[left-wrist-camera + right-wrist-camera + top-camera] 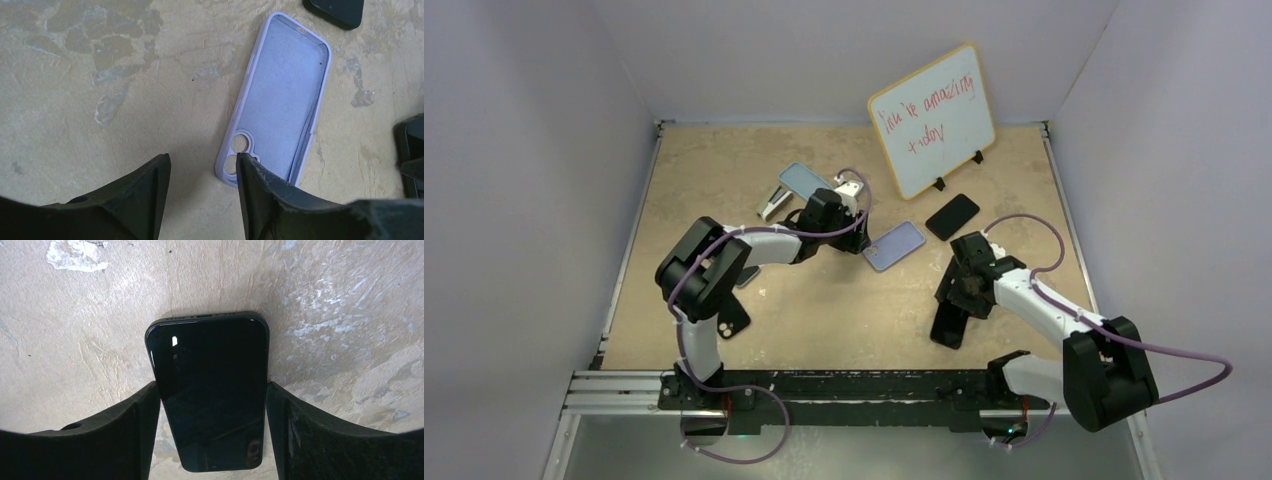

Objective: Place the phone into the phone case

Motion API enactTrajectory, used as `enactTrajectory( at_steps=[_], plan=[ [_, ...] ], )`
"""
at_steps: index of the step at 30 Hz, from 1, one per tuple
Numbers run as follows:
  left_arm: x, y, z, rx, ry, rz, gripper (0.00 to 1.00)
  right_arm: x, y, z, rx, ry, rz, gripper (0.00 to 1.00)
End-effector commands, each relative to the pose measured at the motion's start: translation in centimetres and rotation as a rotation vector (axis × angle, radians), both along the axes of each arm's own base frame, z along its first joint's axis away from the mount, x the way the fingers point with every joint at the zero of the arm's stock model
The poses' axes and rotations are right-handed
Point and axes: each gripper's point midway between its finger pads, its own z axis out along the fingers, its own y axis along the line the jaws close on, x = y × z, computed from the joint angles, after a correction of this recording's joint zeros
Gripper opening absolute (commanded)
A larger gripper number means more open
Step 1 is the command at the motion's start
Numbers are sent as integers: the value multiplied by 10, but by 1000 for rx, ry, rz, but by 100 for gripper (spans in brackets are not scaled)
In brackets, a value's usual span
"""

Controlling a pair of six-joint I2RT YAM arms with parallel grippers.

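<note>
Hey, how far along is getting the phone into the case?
Done: nothing is fitted yet. The empty lavender silicone phone case lies open side up on the table. In hand: the right gripper clamps the black glass-fronted smartphone by its long edges, and the left gripper hovers open at the case's camera-cutout end. Left: bring the phone over the case and press it in.

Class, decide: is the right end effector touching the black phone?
Touching. The right wrist view shows the black phone wedged between the fingers of the right end effector, both long edges flush against them with no gap.
</note>
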Motion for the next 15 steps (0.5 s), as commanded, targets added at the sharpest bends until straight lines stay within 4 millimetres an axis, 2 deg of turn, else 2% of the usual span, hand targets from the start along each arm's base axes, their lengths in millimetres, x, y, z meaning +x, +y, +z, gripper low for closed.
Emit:
enactTrajectory(
  at_steps=[1,8,15],
  plan=[
    [10,-20,18,-65,-64,-55,52,0,5,3,32,-15,8,59],
    [5,-19,1,-30,-44,-58,47,2,7,6,39,-26,9,57],
    [-11,-21,-10,-25,13,-69,28,3,14,8,74,-35,50,57]
  ],
)
